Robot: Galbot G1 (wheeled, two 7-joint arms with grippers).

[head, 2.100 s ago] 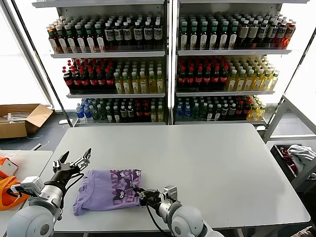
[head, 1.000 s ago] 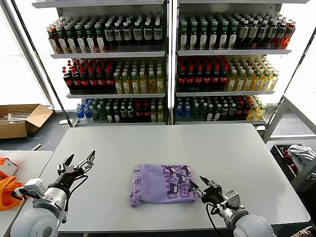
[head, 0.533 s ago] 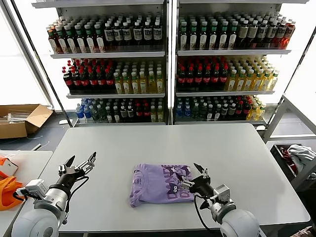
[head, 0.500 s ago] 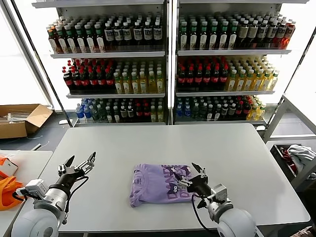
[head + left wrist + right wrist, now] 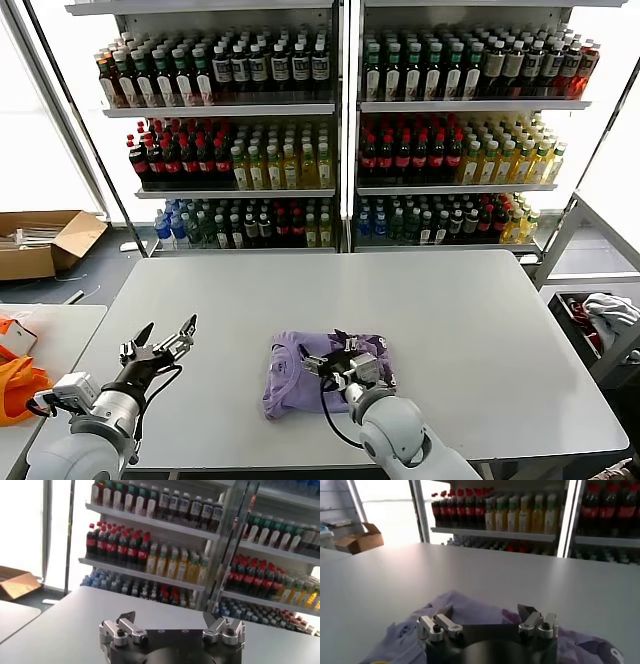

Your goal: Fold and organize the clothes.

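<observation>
The lavender T-shirt [image 5: 284, 386] lies folded in a compact bundle on the grey table [image 5: 460, 330], near its front middle. Its dark cartoon print faces up. My right gripper [image 5: 335, 353] hovers low over the middle of the shirt, open and holding nothing. In the right wrist view the shirt [image 5: 470, 611] lies just below and beyond the spread gripper [image 5: 485, 614]. My left gripper [image 5: 160, 343] is open and empty over the bare table, well to the left of the shirt. The left wrist view shows the left gripper [image 5: 170, 618] above the tabletop, with no shirt in sight.
Shelves of bottles [image 5: 340, 130] stand behind the table. A cardboard box [image 5: 40, 240] sits on the floor at far left. Bright orange fabric [image 5: 15, 385] lies on a side table at left. A bin with white-grey cloth [image 5: 600, 315] stands at right.
The shirt first shifted from front left to front middle. My right gripper let go at its right edge and moved left over its middle. The left gripper barely moved.
</observation>
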